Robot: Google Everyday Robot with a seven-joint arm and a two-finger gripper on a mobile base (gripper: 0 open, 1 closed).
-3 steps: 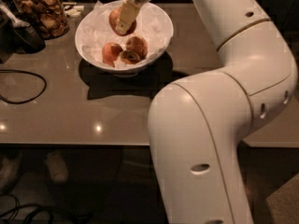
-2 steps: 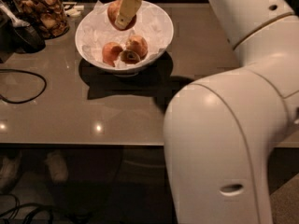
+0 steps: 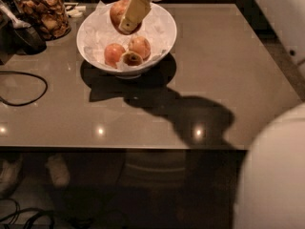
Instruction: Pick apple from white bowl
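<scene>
The tool (image 3: 125, 19) is seen at the upper centre of the frame, reaching down from the top edge over the far side of the white bowl (image 3: 167, 37). It is closed on the apple (image 3: 117, 9): one pale finger (image 3: 132, 12) is laid across the fruit's front, while the opposite finger is hidden behind it. The apple is held at the back of the bowl, above the crinkled paper (image 3: 97, 32). Whether it is fully lifted off the paper cannot quite be made out.

Three smaller apples (image 3: 114, 54) are left lower in the bowl, towards its near rim. A glass jar (image 3: 44, 12) stands at the upper left of the surface (image 3: 228, 56), and a cable (image 3: 28, 97) is looped at the left edge.

The grasp is judged made and the lift step in hand. A straight upward withdrawal is called for next, with the grip kept firm and the rim cleared.
</scene>
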